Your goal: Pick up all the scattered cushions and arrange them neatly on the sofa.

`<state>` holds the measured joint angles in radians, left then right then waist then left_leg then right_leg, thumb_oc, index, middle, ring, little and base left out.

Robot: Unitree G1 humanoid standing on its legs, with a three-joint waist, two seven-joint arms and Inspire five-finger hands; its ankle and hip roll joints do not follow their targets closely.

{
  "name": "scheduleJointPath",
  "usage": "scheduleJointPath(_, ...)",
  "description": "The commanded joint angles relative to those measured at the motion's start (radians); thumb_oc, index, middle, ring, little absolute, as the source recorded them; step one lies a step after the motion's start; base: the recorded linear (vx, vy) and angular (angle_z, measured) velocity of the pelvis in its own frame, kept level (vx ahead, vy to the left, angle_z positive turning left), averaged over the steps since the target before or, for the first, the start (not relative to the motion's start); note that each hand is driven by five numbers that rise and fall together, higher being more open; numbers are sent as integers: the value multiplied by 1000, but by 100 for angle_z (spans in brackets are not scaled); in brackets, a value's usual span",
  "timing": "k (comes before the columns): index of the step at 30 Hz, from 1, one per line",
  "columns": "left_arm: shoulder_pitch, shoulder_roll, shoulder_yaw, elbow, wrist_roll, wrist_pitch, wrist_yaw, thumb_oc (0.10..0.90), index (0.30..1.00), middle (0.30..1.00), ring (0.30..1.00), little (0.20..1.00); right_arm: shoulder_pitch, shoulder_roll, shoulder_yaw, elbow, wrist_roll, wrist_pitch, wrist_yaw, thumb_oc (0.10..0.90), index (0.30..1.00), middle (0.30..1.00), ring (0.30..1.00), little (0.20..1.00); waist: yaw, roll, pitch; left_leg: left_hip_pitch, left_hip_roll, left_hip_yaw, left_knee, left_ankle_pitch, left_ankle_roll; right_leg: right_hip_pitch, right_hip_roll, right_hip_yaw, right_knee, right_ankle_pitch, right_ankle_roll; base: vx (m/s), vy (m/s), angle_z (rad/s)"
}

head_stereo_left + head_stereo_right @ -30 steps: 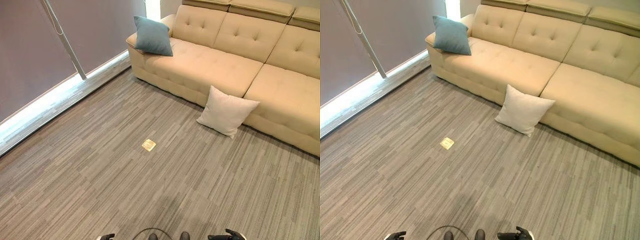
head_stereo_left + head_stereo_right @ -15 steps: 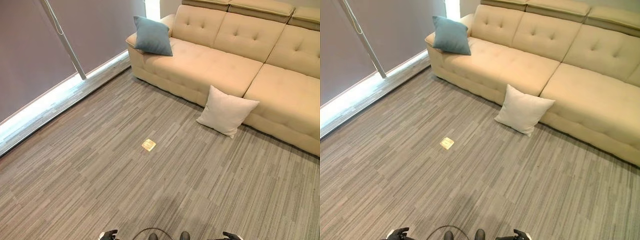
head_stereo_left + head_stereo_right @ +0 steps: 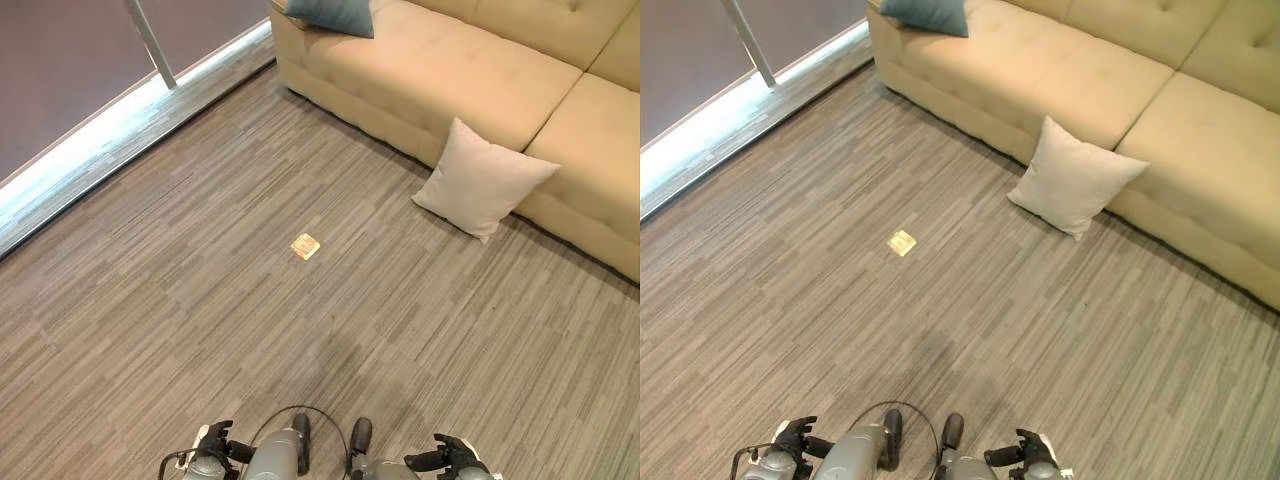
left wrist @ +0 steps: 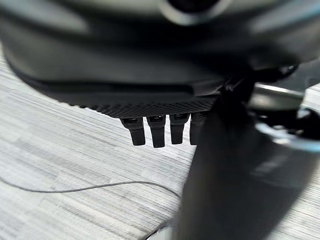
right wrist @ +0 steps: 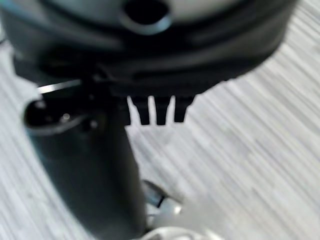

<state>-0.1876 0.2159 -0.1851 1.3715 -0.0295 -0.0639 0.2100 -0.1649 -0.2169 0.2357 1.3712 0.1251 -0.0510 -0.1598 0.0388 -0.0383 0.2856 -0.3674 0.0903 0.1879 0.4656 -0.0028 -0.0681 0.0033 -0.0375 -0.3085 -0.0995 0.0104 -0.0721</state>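
The beige sofa (image 3: 470,60) holds one teal cushion (image 3: 333,13) at its left end. One white cushion (image 3: 484,179) stands tilted on the floor (image 3: 200,300), leaning against the sofa's front, a corner pointing up. A small tan plate (image 3: 305,246) lies nearby. The left hand (image 4: 160,129) and right hand (image 5: 157,112) hang low, fingers straight, empty.

Silver-grey rounded forearms, dark left hand (image 3: 212,443), dark right hand (image 3: 450,458), short black fingers (image 4: 157,131)

left robot hand (image 3: 214,442) low, fingers straight, right robot hand (image 3: 447,458) likewise, empty
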Motion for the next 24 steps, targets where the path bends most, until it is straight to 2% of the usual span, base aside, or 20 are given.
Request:
scheduleJointPath(1, 55, -38, -55, -24, 24, -14, 28, 800, 900, 900, 900, 900, 42, -25, -12, 3, -2, 5, -43, 800, 900, 900, 900, 900, 34, -19, -33, -37, 60, 51, -129, -16, 2, 137, -39, -14, 80, -210, 99, 385, 122, 51)
scheduleJointPath(2, 59, -37, -52, -19, 21, -12, 33, 800, 900, 900, 900, 900, 46, -22, -27, -2, 20, 1, -44, 800, 900, 900, 900, 900, 37, -27, -38, -58, 76, 94, -191, 24, -8, 163, -38, -29, 64, -215, 109, 434, 167, 43)
scheduleJointPath(3, 65, -35, -48, -13, 27, -9, 36, 800, 900, 900, 900, 900, 49, -21, -39, -5, 31, -1, -46, 800, 900, 900, 900, 900, 42, -33, -44, -65, 95, 131, -233, 38, -14, 187, -38, -38, 57, -216, 123, 511, 238, 34)
scheduleJointPath(4, 76, -33, -32, 2, 29, -5, 29, 800, 900, 900, 900, 900, 52, -13, -47, -6, 31, -2, -45, 800, 900, 900, 900, 900, 47, -38, -63, -18, 94, 155, -307, 50, -9, 201, -38, -40, 58, -214, 140, 492, 260, 19)
scheduleJointPath(6, 86, -26, -27, 5, 45, 4, 39, 800, 900, 900, 900, 900, 67, 7, -45, -3, 26, 2, -52, 800, 900, 900, 900, 900, 57, -54, -77, -3, 51, 128, -314, 62, 15, 196, -73, -39, 100, -206, 154, 461, 293, -3)
scheduleJointPath(8, 73, -17, -42, 5, 85, 10, 40, 800, 900, 900, 900, 900, 63, 20, -49, -9, 22, 6, -59, 800, 900, 900, 900, 900, 56, -74, -81, 3, 10, 116, -291, 25, 46, 167, -116, -26, 208, -174, 175, 396, 352, -13)
scheduleJointPath(11, 57, -9, -71, -14, 130, 13, 45, 800, 900, 900, 900, 900, 58, 31, -30, -36, -5, 10, -61, 800, 900, 900, 900, 900, 43, -91, -82, 55, -56, 120, -291, -48, 106, 104, -211, -16, 424, 5, 231, 300, 332, -5)
scheduleJointPath(12, 57, -9, -71, -14, 130, 13, 45, 800, 900, 900, 900, 900, 58, 31, -30, -37, -5, 10, -61, 800, 900, 900, 900, 900, 44, -92, -82, 56, -58, 121, -292, -49, 108, 102, -214, -14, 426, 5, 234, 416, 398, 26)
scheduleJointPath(13, 47, 0, -71, -46, 118, 6, 52, 800, 900, 900, 900, 900, 64, 30, -24, -44, -22, 21, -67, 800, 900, 900, 900, 900, 35, -83, -79, 124, -103, 100, -302, -98, 152, 73, -278, -25, 581, 153, 247, 458, 403, 52)
scheduleJointPath(14, 38, 11, -62, -65, 93, 6, 60, 800, 900, 900, 900, 900, 70, 29, -33, -48, -14, 20, -71, 800, 900, 900, 900, 900, 25, -68, -70, 166, -121, 76, -315, -117, 174, 42, -290, -7, 663, 172, 244, 627, 507, 95)
scheduleJointPath(15, 31, 19, -46, -72, 65, 3, 67, 800, 900, 900, 900, 900, 77, 27, -43, -51, -2, 17, -72, 800, 900, 900, 900, 900, 13, -54, -63, 206, -131, 56, -335, -129, 184, 1, -290, 12, 727, 178, 241, 601, 366, 126)
scheduleJointPath(16, 14, 28, -35, -72, 29, -7, 74, 800, 900, 900, 900, 900, 81, 33, -47, -53, 13, 12, -70, 800, 900, 900, 900, 900, -11, -23, -45, 280, -136, 18, -379, -137, 187, -92, -272, 28, 789, 118, 220, 616, 285, 124)
scheduleJointPath(17, 6, 33, -36, -65, 22, -9, 71, 800, 900, 900, 900, 900, 82, 33, -43, -49, 13, 10, -67, 800, 900, 900, 900, 900, -25, -6, -36, 318, -136, 1, -405, -141, 181, -144, -259, 21, 797, 69, 208, 580, 203, 112)
scheduleJointPath(20, -10, 44, -48, -45, 31, -11, 64, 800, 900, 900, 900, 900, 71, 36, -37, -43, 12, 5, -60, 800, 900, 900, 900, 900, -69, 28, -10, 424, -136, -45, -456, -168, 157, -264, -217, -11, 680, -31, 179, 386, 32, 59)
scheduleJointPath(21, -11, 43, -48, -45, 31, -11, 64, 800, 900, 900, 900, 900, 70, 36, -37, -43, 12, 5, -60, 800, 900, 900, 900, 900, -70, 29, -8, 427, -133, -47, -457, -169, 155, -260, -215, -14, 678, -33, 177, 319, -51, 29)
scheduleJointPath(22, -12, 46, -50, -39, 36, -11, 61, 800, 900, 900, 900, 900, 68, 32, -42, -45, 17, 4, -57, 800, 900, 900, 900, 900, -83, 34, -7, 462, -133, -60, -467, -188, 143, -281, -201, -23, 587, -32, 179, 350, -81, 26)
scheduleJointPath(23, -12, 49, -47, -32, 42, -11, 59, 800, 900, 900, 900, 900, 64, 26, -51, -49, 27, 3, -53, 800, 900, 900, 900, 900, -99, 36, -5, 496, -132, -77, -473, -209, 132, -304, -185, -21, 481, -14, 184, 695, -188, 51)
scheduleJointPath(24, -12, 54, -38, -20, 56, -11, 53, 800, 900, 900, 900, 900, 70, 18, -74, -42, 36, 9, -49, 800, 900, 900, 900, 900, -136, 18, -9, 552, -144, -100, -486, -228, 105, -342, -157, -27, 250, 80, 210, 727, -202, 49)
